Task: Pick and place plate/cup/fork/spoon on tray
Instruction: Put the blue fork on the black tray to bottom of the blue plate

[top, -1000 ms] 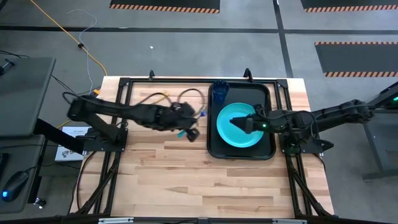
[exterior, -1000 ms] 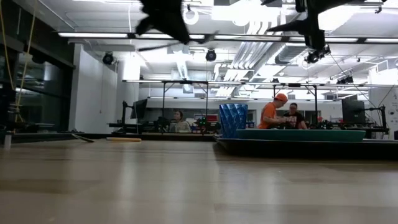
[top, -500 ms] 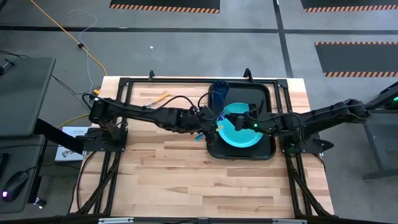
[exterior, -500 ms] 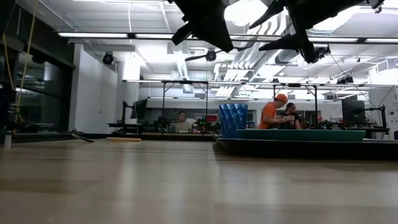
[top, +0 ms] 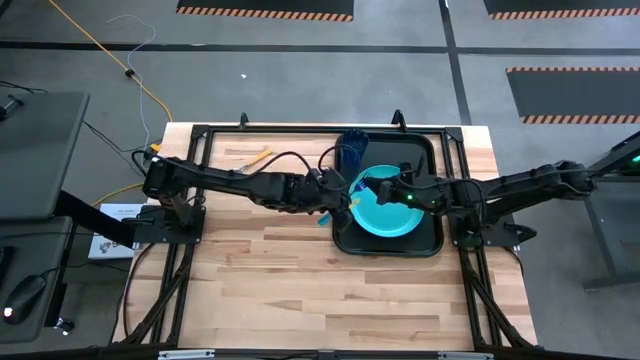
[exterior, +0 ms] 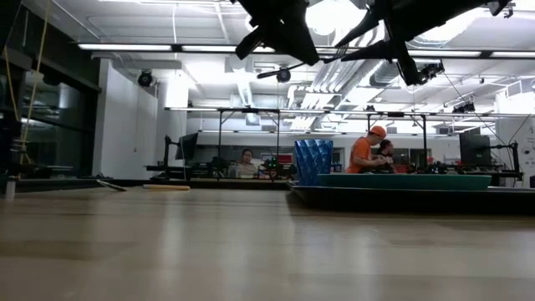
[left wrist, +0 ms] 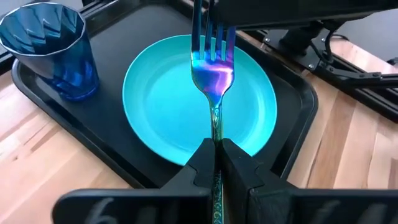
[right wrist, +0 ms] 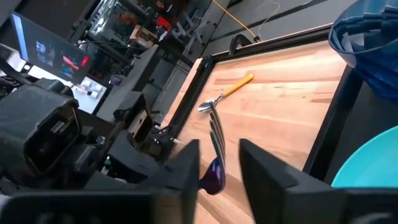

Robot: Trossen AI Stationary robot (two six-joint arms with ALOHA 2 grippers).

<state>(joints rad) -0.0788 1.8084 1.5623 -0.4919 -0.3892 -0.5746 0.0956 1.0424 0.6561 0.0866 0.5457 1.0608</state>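
Left gripper (left wrist: 216, 163) is clenched on the fork (left wrist: 212, 73) by its handle, tines pointing away from the wrist, held above the plate (left wrist: 163, 106). In the high view the left gripper (top: 335, 197) sits at the left edge of the tray (top: 436, 240), right of frame centre, with the fork (top: 357, 192) reaching over the plate (top: 385, 218).

Right gripper (top: 384, 189) comes in from the right side of the frame and meets the fork over the plate's upper left part. In the right wrist view its fingers (right wrist: 186, 169) are spread apart, with the fork (right wrist: 215, 152) between them; contact cannot be told.

Plate lies flat inside the tray (left wrist: 123, 168), filling less than half of it. Cup (left wrist: 53, 48) stands upright in the tray's corner, upper left of the left wrist frame, just beside the plate; in the high view the cup (top: 353, 148) is at the tray's top left corner.

Spoon (top: 255, 158) lies on the table (top: 300, 280) near the top edge, upper left of centre, well apart from the tray. The right wrist view shows the spoon (right wrist: 227, 91) on bare wood too.

In the low view the cup (exterior: 313, 161) and plate (exterior: 404, 181) show right of centre, both grippers up at the top edge.
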